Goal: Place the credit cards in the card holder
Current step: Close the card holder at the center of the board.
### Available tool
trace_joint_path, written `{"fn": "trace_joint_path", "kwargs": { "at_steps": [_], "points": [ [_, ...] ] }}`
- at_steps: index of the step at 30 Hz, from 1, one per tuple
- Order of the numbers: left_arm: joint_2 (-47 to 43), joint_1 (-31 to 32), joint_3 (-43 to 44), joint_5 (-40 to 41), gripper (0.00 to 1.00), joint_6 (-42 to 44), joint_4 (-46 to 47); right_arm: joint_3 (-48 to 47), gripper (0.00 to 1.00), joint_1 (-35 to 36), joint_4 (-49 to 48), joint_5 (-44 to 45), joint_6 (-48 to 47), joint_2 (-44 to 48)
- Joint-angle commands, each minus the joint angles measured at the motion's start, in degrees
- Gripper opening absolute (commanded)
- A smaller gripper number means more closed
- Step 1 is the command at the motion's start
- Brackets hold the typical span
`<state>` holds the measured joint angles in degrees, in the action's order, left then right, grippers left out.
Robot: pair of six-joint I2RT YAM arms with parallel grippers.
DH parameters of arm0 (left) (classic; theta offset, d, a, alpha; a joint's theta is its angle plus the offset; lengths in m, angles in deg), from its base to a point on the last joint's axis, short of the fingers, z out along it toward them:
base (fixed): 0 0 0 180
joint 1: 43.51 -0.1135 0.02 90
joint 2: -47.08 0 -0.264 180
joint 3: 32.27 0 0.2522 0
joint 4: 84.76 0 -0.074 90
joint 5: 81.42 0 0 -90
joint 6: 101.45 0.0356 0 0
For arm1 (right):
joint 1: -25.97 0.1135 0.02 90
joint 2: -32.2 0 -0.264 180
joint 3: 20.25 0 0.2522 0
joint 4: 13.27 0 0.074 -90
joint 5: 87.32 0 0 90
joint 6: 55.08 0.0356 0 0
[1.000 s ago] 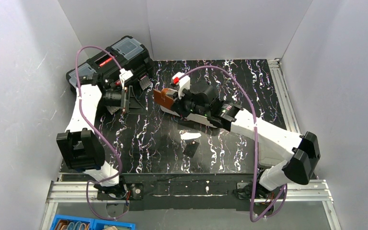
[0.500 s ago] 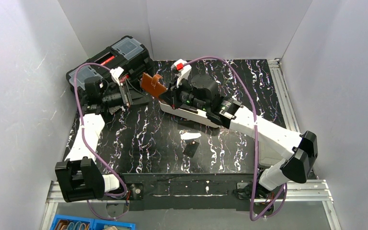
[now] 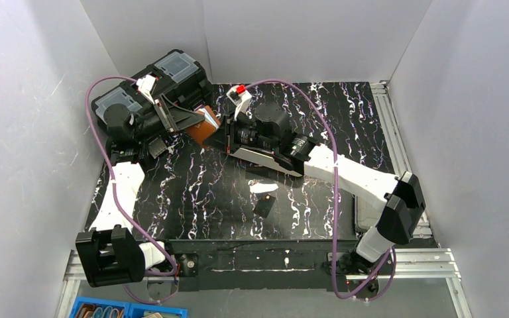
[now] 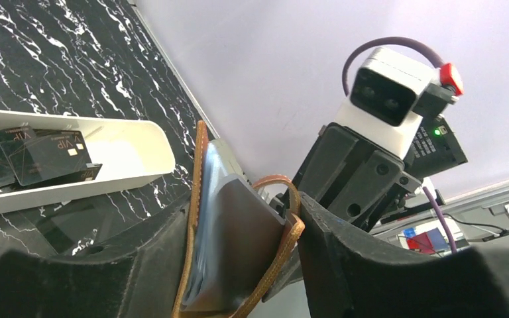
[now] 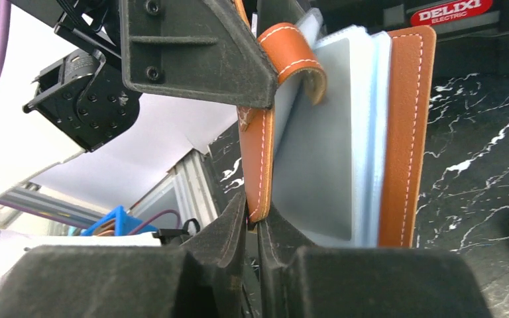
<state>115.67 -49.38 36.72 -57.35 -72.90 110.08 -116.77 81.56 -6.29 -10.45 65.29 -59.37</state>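
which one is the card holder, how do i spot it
Find the black toolbox at the far left corner of the table. Right of it, the card holder hangs in the air between the left pincer and right pincer. It is the only orange-brown leather piece, with blue-grey sleeves inside.

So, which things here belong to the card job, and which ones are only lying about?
For the job:
- card holder, held up open between the two arms
- credit cards, lying in the white tray

Only lying about:
- black toolbox
- blue bin, below the table edge
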Motion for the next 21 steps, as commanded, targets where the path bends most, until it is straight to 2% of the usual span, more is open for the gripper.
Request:
{"fn": "trace_joint_path", "kwargs": {
  "at_steps": [1, 5, 9, 11, 14, 16, 18, 21],
  "points": [
    [-2.8, 0.3, 1.9, -0.5, 0.47, -1.8, 5.6, 0.3, 0.18, -0.6, -4.4, -2.7, 4.2, 1.2],
    [-3.0, 0.3, 1.6, -0.7, 0.44, -2.3, 6.5, 1.4, 0.21, -0.9, -5.1, -2.9, 5.0, 2.0],
    [-3.1, 0.3, 2.3, -2.1, 0.50, -2.9, 7.2, 1.9, 0.22, -0.9, -4.8, -2.5, 5.6, 2.1],
    [-3.2, 0.3, 2.9, -2.7, 0.55, -3.6, 7.8, 2.1, 0.21, -1.0, -4.1, -1.7, 5.9, 2.0],
    [-3.6, 0.3, 3.9, -3.6, 0.73, -5.0, 9.5, 2.9, 0.20, -1.3, -4.0, -0.9, 6.3, 2.2],
    [-3.7, 0.3, 4.4, -3.8, 0.79, -6.3, 10.3, 3.5, 0.19, -1.3, -4.0, -0.3, 6.4, 2.5],
    [-3.9, 0.3, 4.6, -4.0, 0.81, -7.6, 11.2, 4.3, 0.19, -1.4, -4.3, 0.3, 6.6, 2.9],
    [-4.1, 0.3, 4.5, -5.2, 0.77, -8.5, 12.6, 6.3, 0.18, -2.5, -6.3, 1.1, 8.3, 4.1]
  ]
}}
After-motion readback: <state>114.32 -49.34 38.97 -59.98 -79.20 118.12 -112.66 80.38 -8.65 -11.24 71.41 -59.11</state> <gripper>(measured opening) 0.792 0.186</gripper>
